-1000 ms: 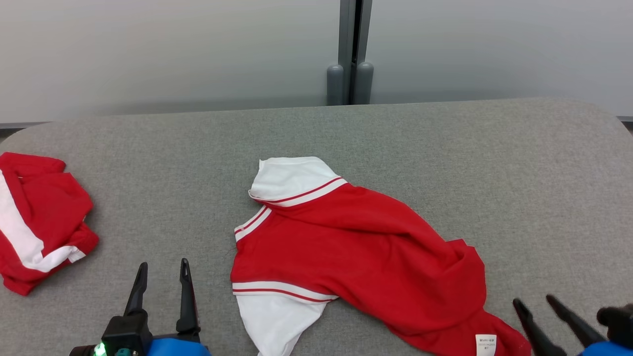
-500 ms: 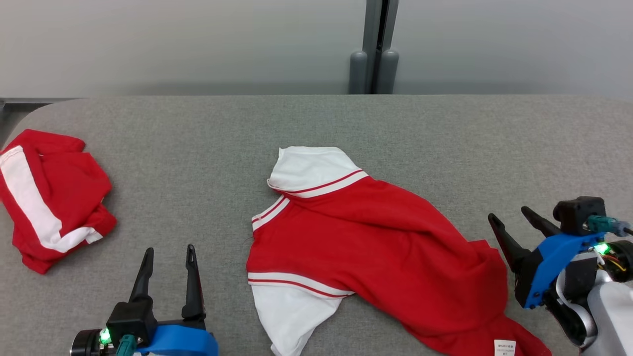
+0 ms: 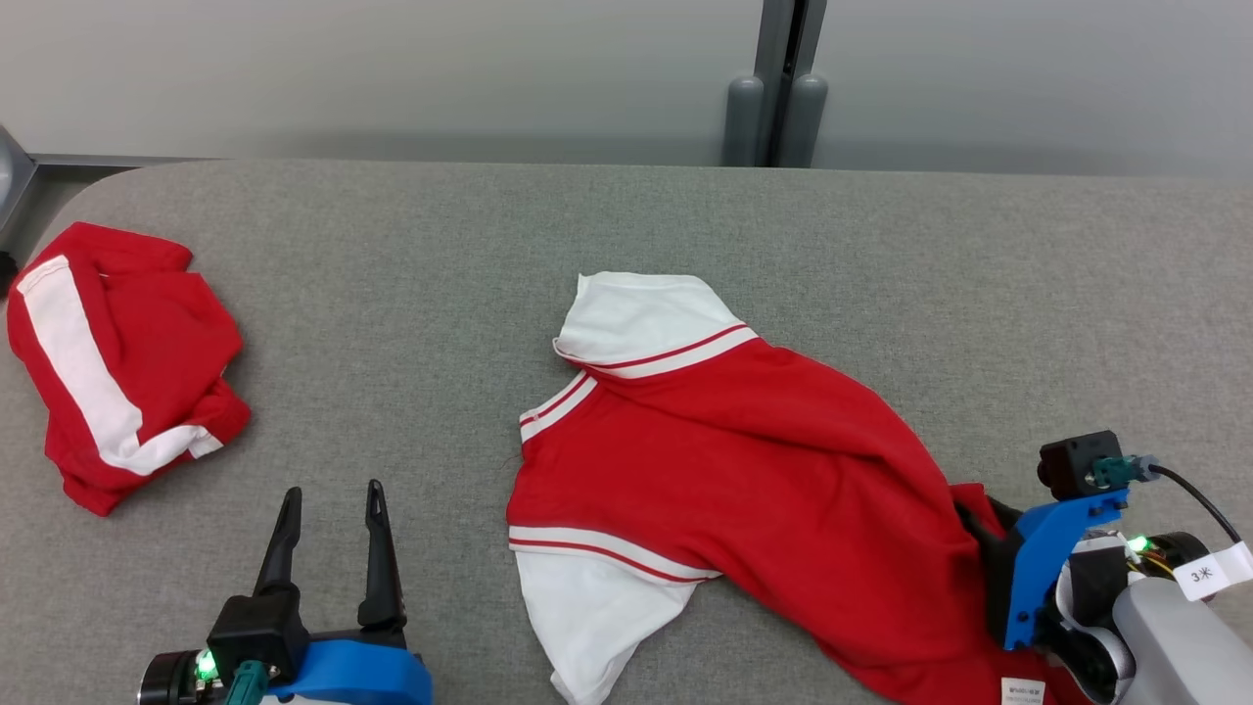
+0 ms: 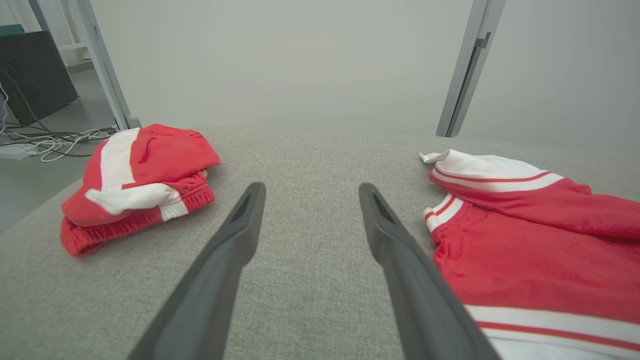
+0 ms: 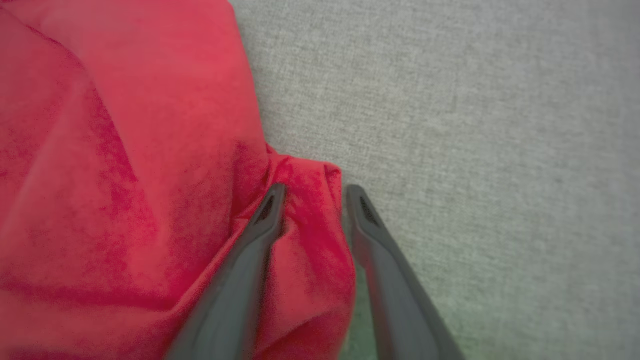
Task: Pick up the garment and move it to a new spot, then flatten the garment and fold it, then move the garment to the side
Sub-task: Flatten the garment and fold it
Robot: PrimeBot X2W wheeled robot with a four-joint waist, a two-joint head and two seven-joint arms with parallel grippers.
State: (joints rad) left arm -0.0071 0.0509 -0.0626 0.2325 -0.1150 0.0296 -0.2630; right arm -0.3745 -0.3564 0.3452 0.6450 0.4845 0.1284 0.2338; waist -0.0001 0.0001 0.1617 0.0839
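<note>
Red-and-white short-sleeved cotton shirt (image 3: 744, 460) lies rumpled, centre to lower right of head frame, on the grey felt tabletop (image 3: 440, 245). My right pincer (image 5: 315, 187) straddles its raised edge fold, jaws apart, likely the easiest purchase for lifting. Left pincer (image 3: 332, 487) hovers agape, lower left.

At the left of your head view, a crumpled red bundle with a white stripe (image 3: 117, 367) lies on the grey fabric table (image 3: 411, 245). Top centre, a grey post (image 3: 778, 88) stands against the pale wall (image 3: 392, 69) — and your left wrist view shows white cables (image 4: 50, 142) at its left edge.
</note>
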